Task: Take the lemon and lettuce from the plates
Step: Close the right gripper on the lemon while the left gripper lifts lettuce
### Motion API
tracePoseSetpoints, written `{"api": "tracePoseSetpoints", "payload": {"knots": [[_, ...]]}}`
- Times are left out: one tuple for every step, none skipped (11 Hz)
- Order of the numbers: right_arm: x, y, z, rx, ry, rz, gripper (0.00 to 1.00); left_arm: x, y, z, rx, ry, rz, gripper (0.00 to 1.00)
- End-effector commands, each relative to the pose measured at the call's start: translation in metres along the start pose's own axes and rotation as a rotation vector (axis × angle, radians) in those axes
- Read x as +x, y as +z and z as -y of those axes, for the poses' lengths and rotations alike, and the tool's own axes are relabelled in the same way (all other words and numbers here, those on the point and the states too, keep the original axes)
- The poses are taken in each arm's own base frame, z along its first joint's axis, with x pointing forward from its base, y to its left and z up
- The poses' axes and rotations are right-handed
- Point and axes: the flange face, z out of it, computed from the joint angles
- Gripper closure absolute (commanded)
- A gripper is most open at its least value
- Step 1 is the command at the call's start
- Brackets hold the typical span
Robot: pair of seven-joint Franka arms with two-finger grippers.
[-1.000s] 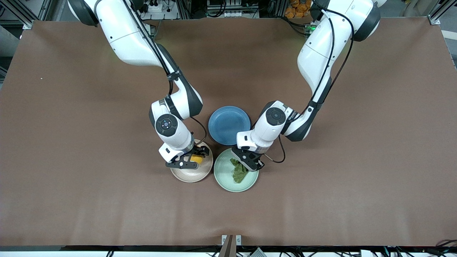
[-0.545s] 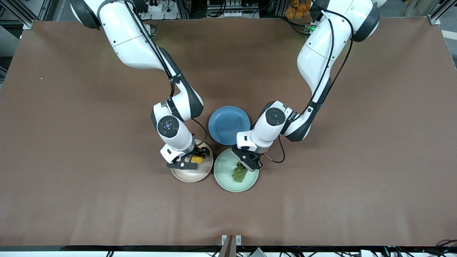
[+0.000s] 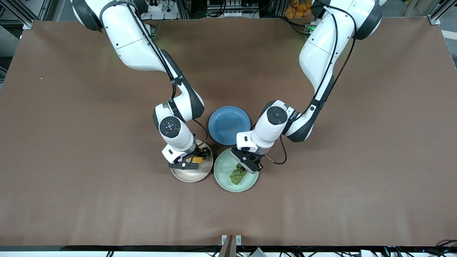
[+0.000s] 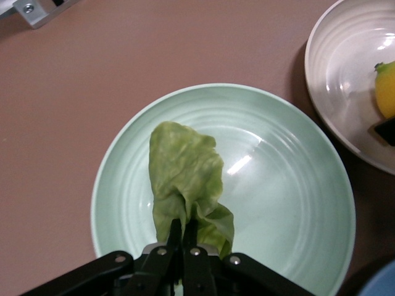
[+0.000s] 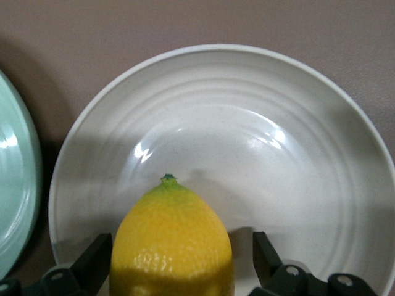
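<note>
The yellow lemon lies on the beige-pink plate. My right gripper is low over that plate, open, with one finger on each side of the lemon. One finger is close against the lemon and the other stands a little apart. The green lettuce hangs over the mint green plate. My left gripper is shut on the leaf's upper end, with its lower part draped toward the plate.
A blue plate sits between the two wrists, farther from the front camera than the two task plates, which stand side by side and almost touch. Brown table surface spreads on all sides.
The lettuce lay flat on the mint plate; now the left gripper has shut on it and raised one end. The right gripper has shifted slightly around the lemon.
</note>
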Motion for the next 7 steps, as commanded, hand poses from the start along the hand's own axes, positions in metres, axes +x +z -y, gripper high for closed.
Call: {"api": "tracePoseSetpoints", "payload": {"knots": [[-0.002, 0.001, 0.009, 0.010, -0.002, -0.010, 0.10, 0.008, -0.052, 0.038, 0.016, -0.020, 0.110, 1.00], [-0.003, 0.002, 0.011, 0.008, -0.008, -0.009, 0.21, 0.010, -0.077, 0.050, 0.001, -0.040, 0.163, 1.00], [-0.003, -0.001, 0.011, 0.009, -0.012, -0.010, 0.34, 0.010, -0.105, 0.071, -0.004, -0.070, 0.208, 1.00], [-0.003, -0.003, 0.010, 0.008, -0.017, -0.013, 0.49, 0.003, -0.129, 0.097, -0.010, -0.098, 0.264, 1.00], [0.000, -0.006, 0.008, 0.008, -0.015, -0.011, 0.61, -0.010, -0.144, 0.120, -0.017, -0.122, 0.324, 1.00], [0.007, -0.015, 0.001, 0.011, -0.009, -0.018, 0.65, -0.028, -0.154, 0.146, -0.023, -0.136, 0.377, 1.00], [0.013, -0.022, -0.009, 0.006, 0.008, -0.006, 0.65, -0.046, -0.159, 0.172, -0.036, -0.123, 0.425, 1.00]]}}
